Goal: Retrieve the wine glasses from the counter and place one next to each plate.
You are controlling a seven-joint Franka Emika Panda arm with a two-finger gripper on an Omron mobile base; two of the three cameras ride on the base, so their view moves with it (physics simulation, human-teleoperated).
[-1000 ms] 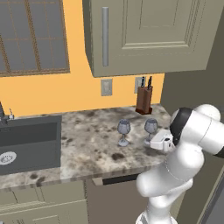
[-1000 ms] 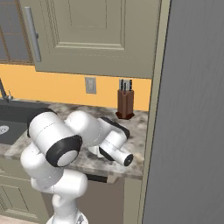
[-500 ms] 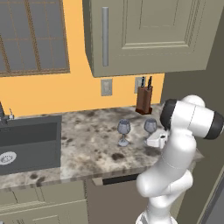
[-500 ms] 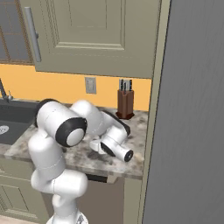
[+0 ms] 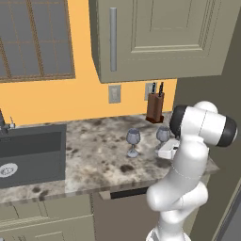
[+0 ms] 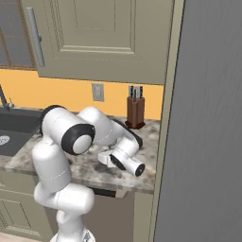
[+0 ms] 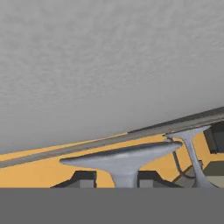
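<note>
The white arm rises from the floor in front of the desk (image 5: 94, 160), folds at a raised elbow and reaches down and forward, so that the hand (image 5: 165, 150) lies low and level over the right end of the granite top, pointing toward the left. In the right base view the forearm and wrist cross in front of the hand (image 6: 106, 158), which sits just above the stone.

The nearer wine glass (image 5: 163, 135) is held upright in the hand, just off the granite, its bowl showing just above the white body of the hand and its stem hidden behind it. In the hand view this glass (image 7: 124, 161) appears very close and from below (the view is rolled, so the round foot reads as a wide grey disc with the stem running down between the finger tips). The fingers are closed on the stem.

The second wine glass (image 5: 133, 141) stands upright on the desk, near the first on its left and apart from the hand. It shows at the right edge of the hand view (image 7: 189, 153). A knife block (image 5: 155, 106) stands against the orange wall behind both glasses, and the dark sink (image 5: 28, 153) lies well apart at the left.
</note>
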